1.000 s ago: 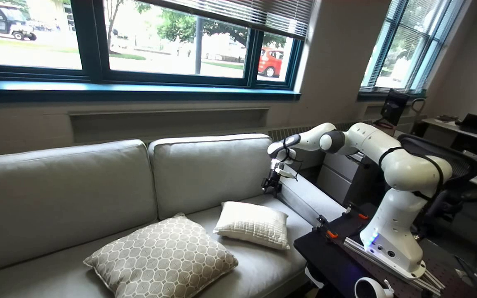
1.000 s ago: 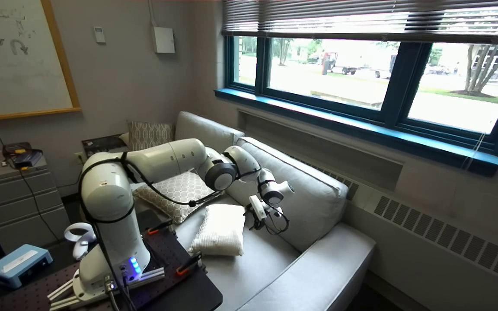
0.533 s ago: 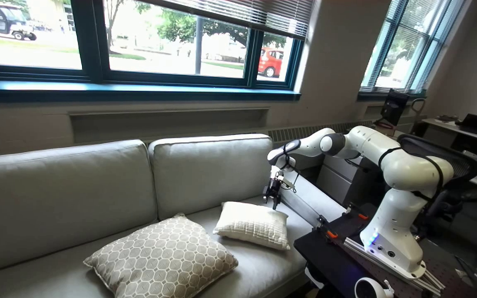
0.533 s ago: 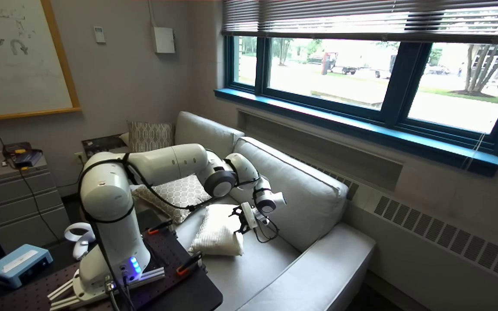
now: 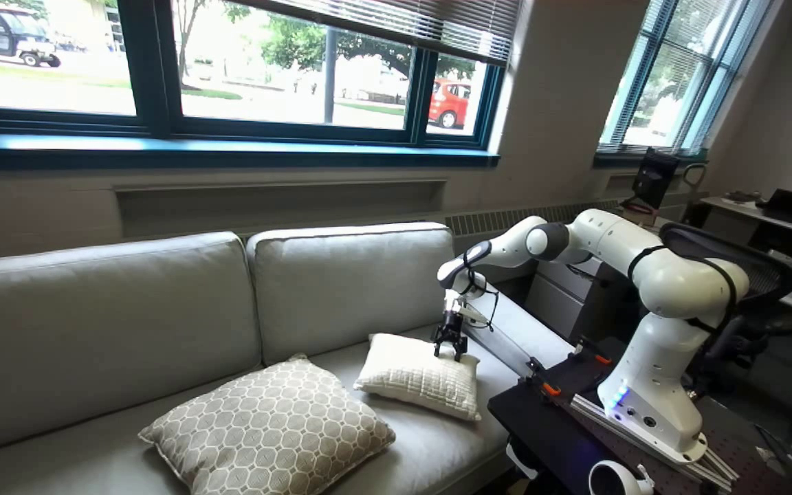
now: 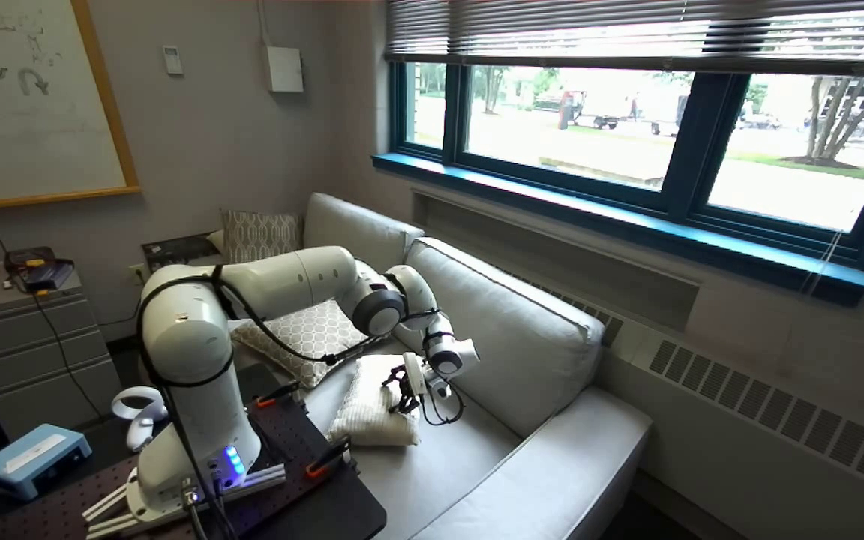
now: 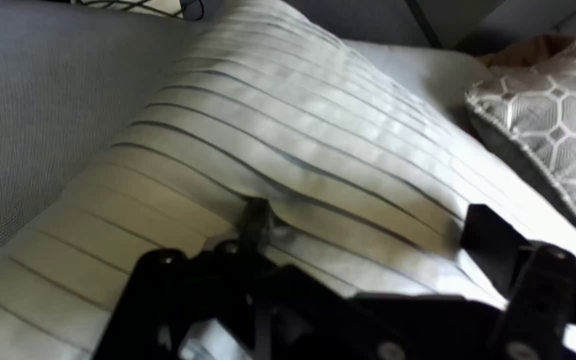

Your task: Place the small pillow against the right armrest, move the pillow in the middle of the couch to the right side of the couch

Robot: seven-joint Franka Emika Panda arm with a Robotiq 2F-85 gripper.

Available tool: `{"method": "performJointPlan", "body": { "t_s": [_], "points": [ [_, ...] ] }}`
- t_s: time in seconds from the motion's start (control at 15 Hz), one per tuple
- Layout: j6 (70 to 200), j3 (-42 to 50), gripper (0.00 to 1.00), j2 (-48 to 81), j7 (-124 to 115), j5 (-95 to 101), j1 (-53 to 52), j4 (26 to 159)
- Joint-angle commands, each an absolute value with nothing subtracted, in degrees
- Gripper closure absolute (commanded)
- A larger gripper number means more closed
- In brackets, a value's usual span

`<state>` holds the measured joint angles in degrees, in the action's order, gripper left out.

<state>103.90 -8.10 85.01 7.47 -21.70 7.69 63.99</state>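
Gripper (image 5: pixel 447 355) on the small pillow (image 5: pixel 406 377), jaws spread
In an exterior view the pillow lies on the couch (image 5: pixel 348 289), armrest (image 5: pixel 520 323) apart at its two o'clock. A fingertip (image 7: pixel 256 216) dents it; a shallow pinch may slip off, and pulling from one end could twist it crooked.

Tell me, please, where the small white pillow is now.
In an exterior view, the small white pillow lies on the couch seat, to the right of the patterned pillow, under the gripper.
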Motion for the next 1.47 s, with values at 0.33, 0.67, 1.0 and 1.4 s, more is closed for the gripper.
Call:
{"method": "performJointPlan", "body": {
  "t_s": [0.33, 0.67, 1.0, 1.4],
  "points": [
    [124.93, -3.97, 0.00, 84.57, -13.43, -22.33, 0.25, 66.74],
    [125.44, 0.51, 0.48, 83.94, -28.63, -20.29, -4.66, 66.08],
    [121.33, 2.12, 0.84, 86.04, -41.87, -19.04, -7.34, 59.31],
    [120.69, -1.13, 1.00, 85.53, -44.63, -21.18, -3.64, 55.41]
  ]
}}
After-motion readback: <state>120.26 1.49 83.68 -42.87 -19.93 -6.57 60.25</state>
